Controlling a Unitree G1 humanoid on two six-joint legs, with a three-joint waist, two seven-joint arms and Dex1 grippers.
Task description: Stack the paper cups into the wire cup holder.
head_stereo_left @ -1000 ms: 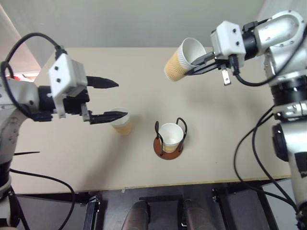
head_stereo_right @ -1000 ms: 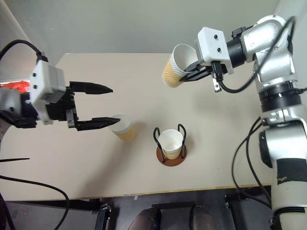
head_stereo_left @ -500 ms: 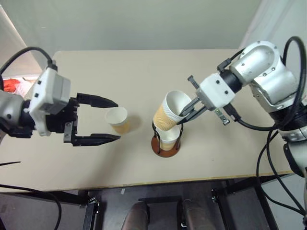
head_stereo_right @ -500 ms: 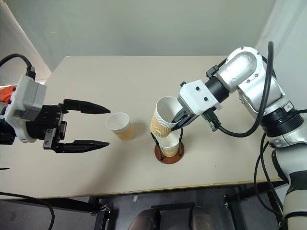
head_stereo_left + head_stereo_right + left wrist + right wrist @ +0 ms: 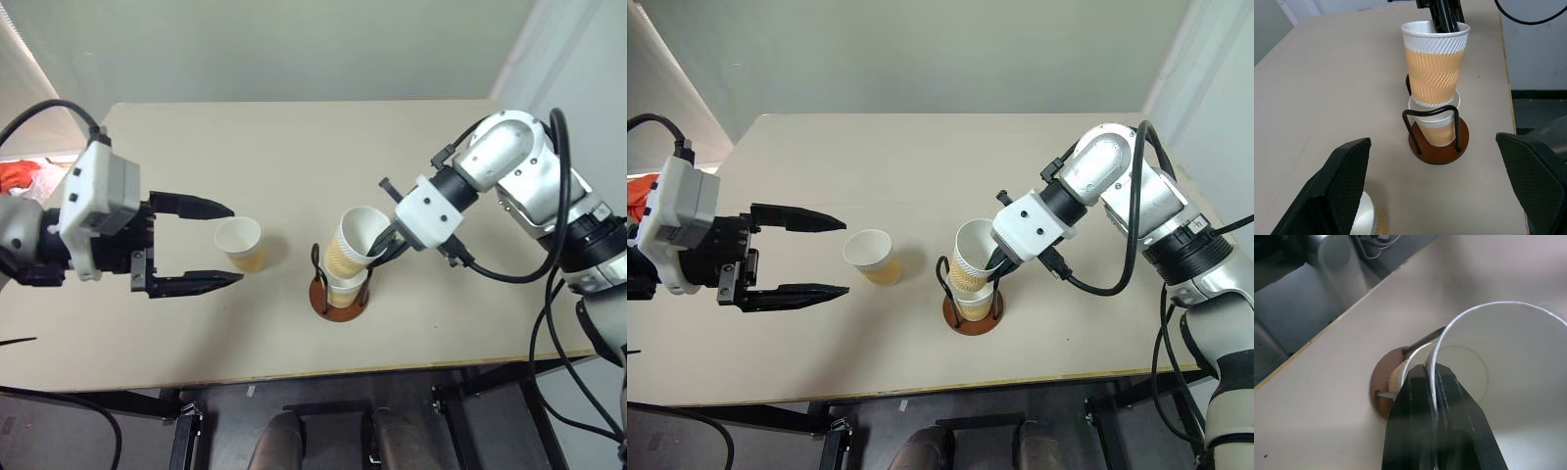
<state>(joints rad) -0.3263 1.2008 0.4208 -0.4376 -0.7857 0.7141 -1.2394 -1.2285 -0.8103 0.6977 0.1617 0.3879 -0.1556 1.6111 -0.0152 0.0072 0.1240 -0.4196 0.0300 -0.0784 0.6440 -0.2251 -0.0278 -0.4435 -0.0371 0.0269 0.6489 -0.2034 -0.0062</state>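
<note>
The wire cup holder (image 5: 321,295) stands near the table's front middle with one paper cup (image 5: 1436,129) seated in it. A second paper cup (image 5: 350,245) is nested, tilted, into the top of that one. My right gripper (image 5: 380,244) is shut on its rim, one finger inside the cup (image 5: 1449,396). A third paper cup (image 5: 240,245) stands upright on the table to the left of the holder. My left gripper (image 5: 845,257) is open and hovers level at that cup's left side, fingertips well above it, not touching.
The beige table (image 5: 294,147) has its front edge (image 5: 294,372) close below the holder. A red and white object (image 5: 24,176) lies beyond the table's left edge. Cables hang from both arms.
My right gripper came down from high over the back of the table and lowered its cup into the cup in the holder. The left gripper stayed open near the loose cup.
</note>
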